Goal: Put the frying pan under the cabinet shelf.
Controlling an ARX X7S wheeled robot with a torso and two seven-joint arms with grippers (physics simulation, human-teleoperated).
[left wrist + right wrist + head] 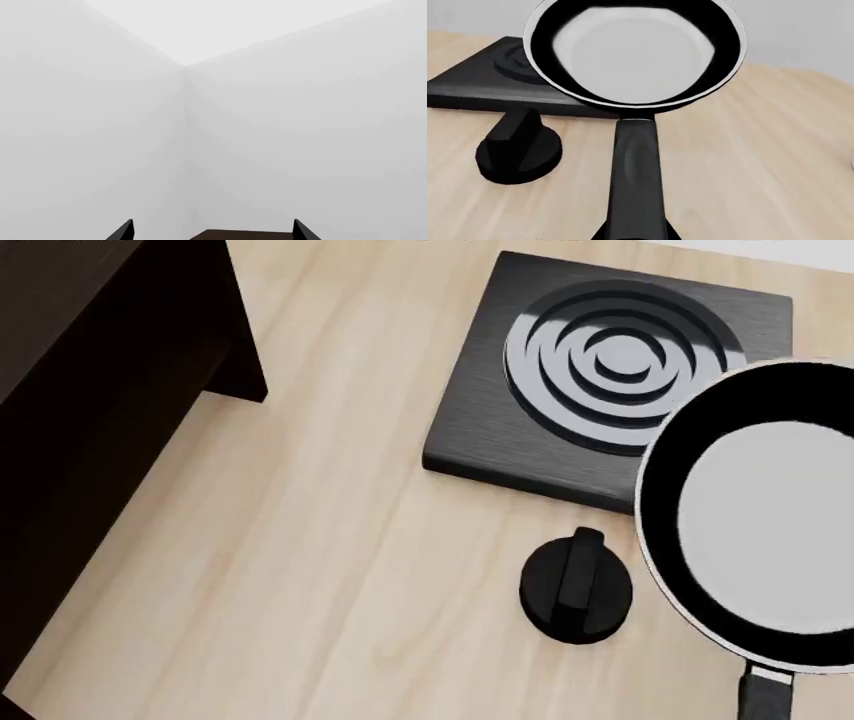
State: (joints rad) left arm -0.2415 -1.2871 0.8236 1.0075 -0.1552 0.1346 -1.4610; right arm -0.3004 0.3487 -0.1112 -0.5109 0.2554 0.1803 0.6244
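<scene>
The frying pan [767,515], black with a pale grey base and a thin light rim, is at the right of the head view, overlapping the corner of the burner plate. Its long black handle [635,180] runs back into my right gripper [635,236], which is shut on the handle's end; only slivers of the jaws show on either side of it. The dark brown cabinet shelf [94,390] fills the left of the head view. My left gripper [213,231] is open and empty, facing a white wall corner, with a strip of the cabinet shelf [240,235] between its fingertips.
A square black burner plate [481,430] with concentric rings lies on the light wooden table [320,570]. A small round black knob [577,588] stands in front of it, left of the pan; it also shows in the right wrist view [519,150].
</scene>
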